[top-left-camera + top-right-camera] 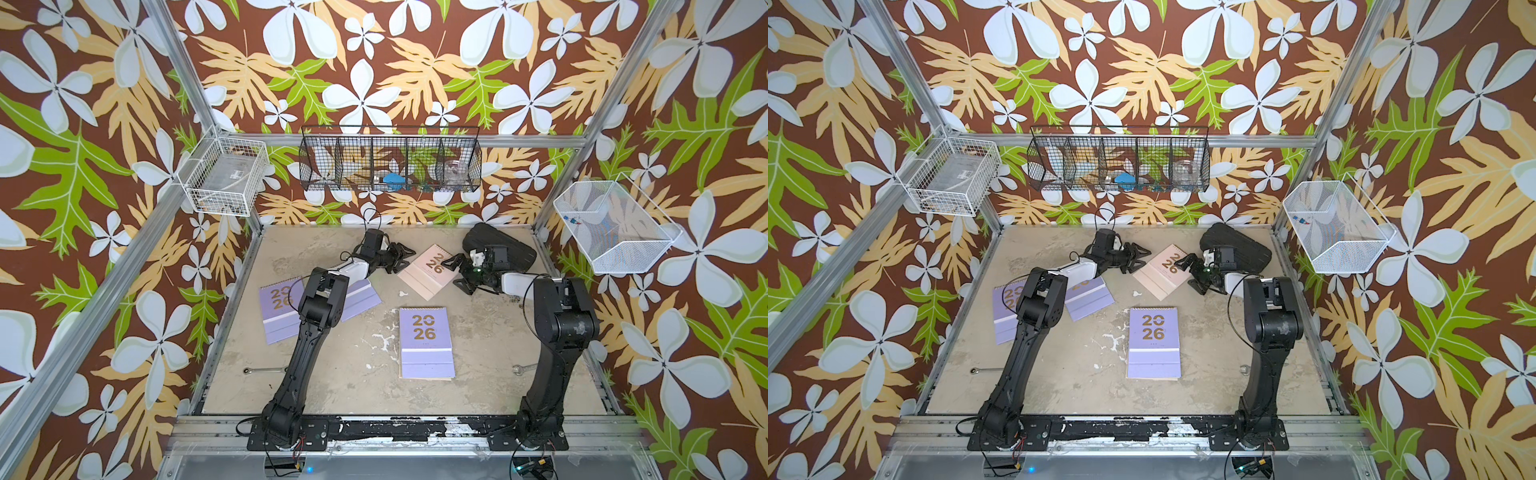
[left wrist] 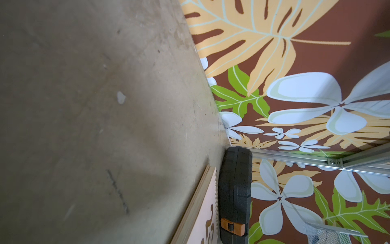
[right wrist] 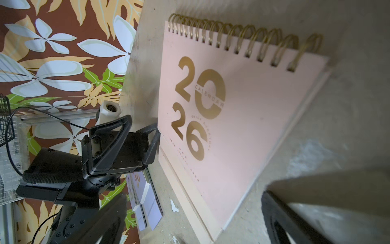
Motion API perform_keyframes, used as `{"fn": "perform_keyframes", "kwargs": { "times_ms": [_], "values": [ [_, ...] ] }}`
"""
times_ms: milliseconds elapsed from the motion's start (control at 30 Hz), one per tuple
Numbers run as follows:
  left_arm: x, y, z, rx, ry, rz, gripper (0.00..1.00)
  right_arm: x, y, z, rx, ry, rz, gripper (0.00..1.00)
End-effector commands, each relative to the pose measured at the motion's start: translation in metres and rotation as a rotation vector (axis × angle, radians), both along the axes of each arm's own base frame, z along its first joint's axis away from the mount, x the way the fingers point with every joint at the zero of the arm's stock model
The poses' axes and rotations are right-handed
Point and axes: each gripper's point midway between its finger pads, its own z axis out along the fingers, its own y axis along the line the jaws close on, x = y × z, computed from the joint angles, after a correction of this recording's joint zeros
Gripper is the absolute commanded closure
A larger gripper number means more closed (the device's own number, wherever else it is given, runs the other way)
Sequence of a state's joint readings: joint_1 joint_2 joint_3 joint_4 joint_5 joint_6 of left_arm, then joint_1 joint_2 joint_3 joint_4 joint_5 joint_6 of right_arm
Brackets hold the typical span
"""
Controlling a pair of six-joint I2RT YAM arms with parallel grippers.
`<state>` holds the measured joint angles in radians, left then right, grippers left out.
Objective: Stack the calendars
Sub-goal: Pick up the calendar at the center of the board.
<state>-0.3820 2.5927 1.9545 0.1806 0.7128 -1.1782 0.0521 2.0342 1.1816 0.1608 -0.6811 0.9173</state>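
Both tools stand open on either side of a pink calendar [image 1: 428, 272] at the far middle of the table [image 1: 353, 386].

The left tool [image 1: 402, 258] has its jaws partly apart with nothing between them, and in the right wrist view one of its fingers [image 3: 152, 143] sits just beside the pink cover's edge. The right tool [image 1: 451, 274] gapes wide and grips nothing, its far finger over the calendar's other edge. The calendar lies flat, spiral toward the black case [image 1: 519, 249]. A middle lilac calendar [image 1: 426, 343] lies nearer, well apart, with a pale edge showing under it. At the left, a corner lilac calendar [image 1: 274, 311] and a second lilac calendar [image 1: 365, 297] lie partly under the left arm.
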Motion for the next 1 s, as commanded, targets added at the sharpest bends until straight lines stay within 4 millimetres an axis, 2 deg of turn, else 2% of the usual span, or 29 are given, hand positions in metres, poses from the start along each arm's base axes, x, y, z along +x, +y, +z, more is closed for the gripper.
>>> {"fn": "perform_keyframes", "kwargs": {
  "times_ms": [0, 367, 667, 967],
  "values": [
    [-0.016, 0.002, -0.015, 0.038, 0.061, -0.010, 0.42, -0.006, -0.001, -0.018, 0.003, 0.073, -0.016, 0.00],
    [-0.030, 0.007, -0.015, 0.040, 0.074, -0.014, 0.41, 0.016, 0.018, 0.019, 0.166, -0.096, 0.030, 0.01],
    [-0.036, 0.009, -0.015, 0.027, 0.083, -0.013, 0.41, 0.014, 0.035, 0.035, 0.295, -0.153, 0.056, 0.05],
    [-0.040, 0.010, -0.011, 0.020, 0.082, -0.013, 0.41, 0.015, 0.038, 0.058, 0.449, -0.209, 0.022, 0.10]
  ]
}}
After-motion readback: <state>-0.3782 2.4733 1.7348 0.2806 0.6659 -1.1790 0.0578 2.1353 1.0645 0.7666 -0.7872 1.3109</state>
